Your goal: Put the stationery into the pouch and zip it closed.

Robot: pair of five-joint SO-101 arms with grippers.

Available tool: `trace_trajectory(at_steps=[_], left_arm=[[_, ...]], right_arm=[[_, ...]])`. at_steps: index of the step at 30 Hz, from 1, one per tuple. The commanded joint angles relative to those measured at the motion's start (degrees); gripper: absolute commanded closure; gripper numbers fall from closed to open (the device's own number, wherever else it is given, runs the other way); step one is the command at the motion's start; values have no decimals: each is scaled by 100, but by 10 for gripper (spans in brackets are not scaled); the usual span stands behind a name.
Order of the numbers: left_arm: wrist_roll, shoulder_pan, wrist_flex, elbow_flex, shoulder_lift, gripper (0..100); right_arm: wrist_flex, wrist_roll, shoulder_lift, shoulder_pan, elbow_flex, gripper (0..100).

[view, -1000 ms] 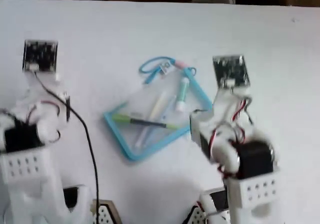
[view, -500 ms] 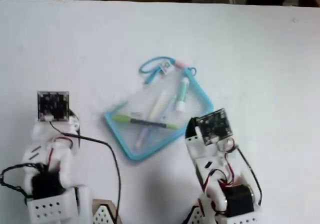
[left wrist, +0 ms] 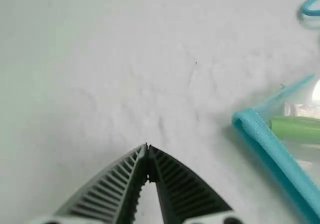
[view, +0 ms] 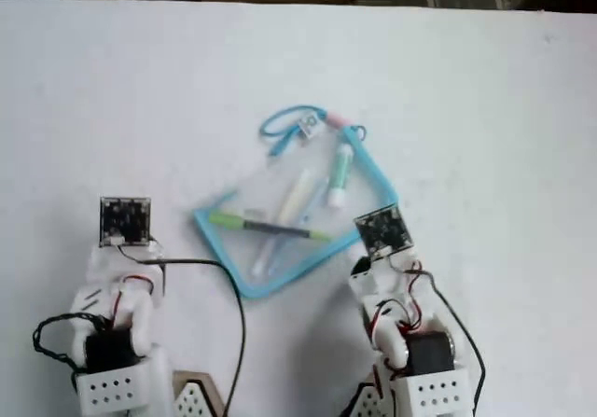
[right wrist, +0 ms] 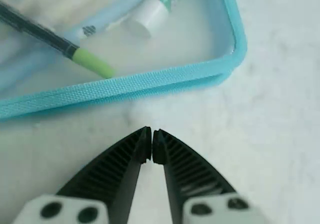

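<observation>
Pouch (view: 224,255): clear, blue-edged, flat on the white counter (view: 485,109), near the middle and set at a slant. Inside it you have a green pen (view: 270,228) lying crosswise, a pale yellow pen (view: 297,198), a light blue pen (view: 264,254) and a white-and-green stick (view: 338,179). A blue cord loop (view: 280,123) and a pink tab (view: 338,118) sit at its far corner. Whether the zip is shut cannot be told. Your right hand (right wrist: 151,145): fingers pressed together, holding nothing, over bare counter just beside the pouch's blue edge. Your left hand (left wrist: 148,151): fingers pressed together, holding nothing, over bare counter near the pouch's other corner, apart from it. Both arms are drawn in at the near edge of the counter, left arm (view: 117,342) and right arm (view: 406,333), with the pouch between and beyond them.
</observation>
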Motion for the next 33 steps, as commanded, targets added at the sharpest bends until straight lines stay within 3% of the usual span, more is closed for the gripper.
trace_trajectory(at_steps=[1, 7, 33], left_arm=[[-35, 31, 352, -18, -4, 976], [-26, 4, 607, -18, -4, 976], [-26, -4, 765, -18, -4, 976]], right_arm=[[198, 62, -4, 541, 62, 981], [892, 53, -4, 1200, 62, 981], [892, 62, -4, 1226, 62, 981]])
